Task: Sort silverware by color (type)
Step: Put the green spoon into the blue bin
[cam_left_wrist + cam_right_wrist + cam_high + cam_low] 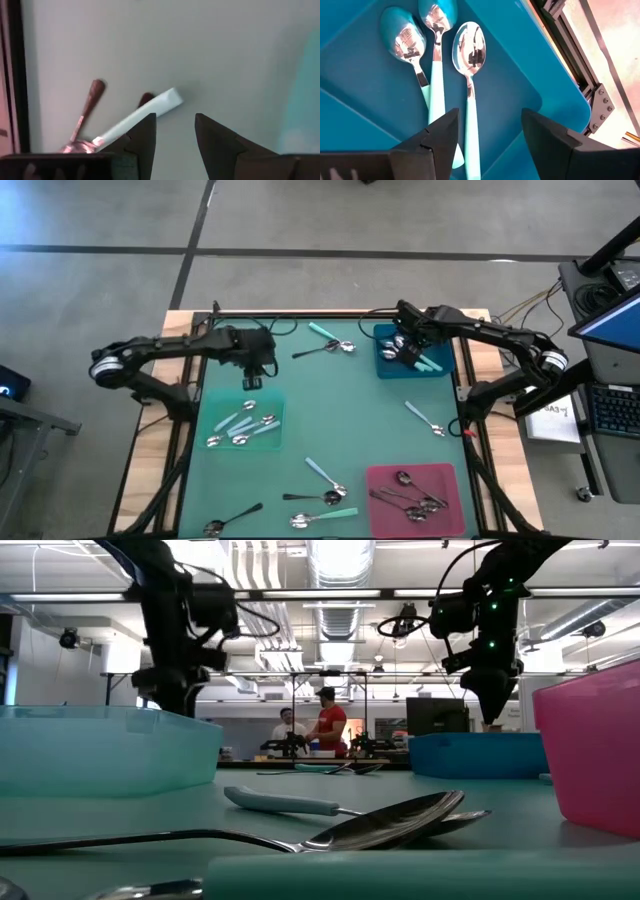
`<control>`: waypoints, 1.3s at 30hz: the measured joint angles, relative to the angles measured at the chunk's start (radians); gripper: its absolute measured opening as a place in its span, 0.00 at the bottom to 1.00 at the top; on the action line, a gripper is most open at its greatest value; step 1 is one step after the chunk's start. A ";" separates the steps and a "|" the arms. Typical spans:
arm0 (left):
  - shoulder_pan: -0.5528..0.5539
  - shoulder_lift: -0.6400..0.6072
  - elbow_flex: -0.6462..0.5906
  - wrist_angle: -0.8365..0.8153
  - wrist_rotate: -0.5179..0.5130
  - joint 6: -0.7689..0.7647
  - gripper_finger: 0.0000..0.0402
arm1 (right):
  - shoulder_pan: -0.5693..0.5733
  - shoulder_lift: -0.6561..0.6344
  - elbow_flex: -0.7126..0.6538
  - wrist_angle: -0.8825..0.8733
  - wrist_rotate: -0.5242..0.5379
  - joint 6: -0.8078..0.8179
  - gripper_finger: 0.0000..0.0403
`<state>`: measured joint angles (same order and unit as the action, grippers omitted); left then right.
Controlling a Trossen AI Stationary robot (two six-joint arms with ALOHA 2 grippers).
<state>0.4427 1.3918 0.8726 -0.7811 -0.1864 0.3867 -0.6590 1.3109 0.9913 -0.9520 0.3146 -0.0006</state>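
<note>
A: Hovering over the blue tray (441,367) at the far right of the bench (340,430), the right pincer (487,131) has its fingers spread wide with nothing between them.

B: And in the tray?

A: Three teal-handled spoons (438,60) lie side by side on its floor, bowls up, right under that pincer.

B: The left arm?

A: The left pincer (175,131) hangs above the bench at the far left, just beyond the pale blue tray (275,402). Its fingers stand apart and hold nothing. Beneath it the wrist view shows a pale-handled spoon (137,117) and a dark-handled spoon (87,107) lying on the bench.

B: Where is the rest of the silverware?

A: Pale blue spoons (243,426) sit in the pale blue tray, dark spoons (410,492) in the pink tray (380,515) at the near right. Loose ones remain: a few (330,347) at the far middle, one (424,418) at the right, and a cluster (320,492) along the near edge.

B: Anyone around?

A: Two people (310,728) stand far back in the room.
</note>
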 joint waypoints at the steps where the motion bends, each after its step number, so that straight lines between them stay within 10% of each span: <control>1: 0.013 0.015 0.000 0.004 0.000 0.055 0.29 | 0.000 0.000 0.000 0.000 0.000 0.000 0.51; 11: 0.059 0.198 0.000 0.094 -0.083 0.362 0.20 | 0.000 0.000 0.000 0.008 0.000 -0.011 0.51; 31: 0.088 0.319 0.003 0.085 -0.093 0.326 0.25 | 0.000 0.000 0.000 0.086 0.000 -0.027 0.51; 39: 0.090 0.283 -0.001 0.089 -0.088 0.190 0.14 | 0.000 0.000 0.000 0.098 0.000 -0.015 0.51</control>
<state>0.5327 1.6746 0.8715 -0.6922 -0.2744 0.5770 -0.6590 1.3108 0.9913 -0.8541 0.3145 -0.0160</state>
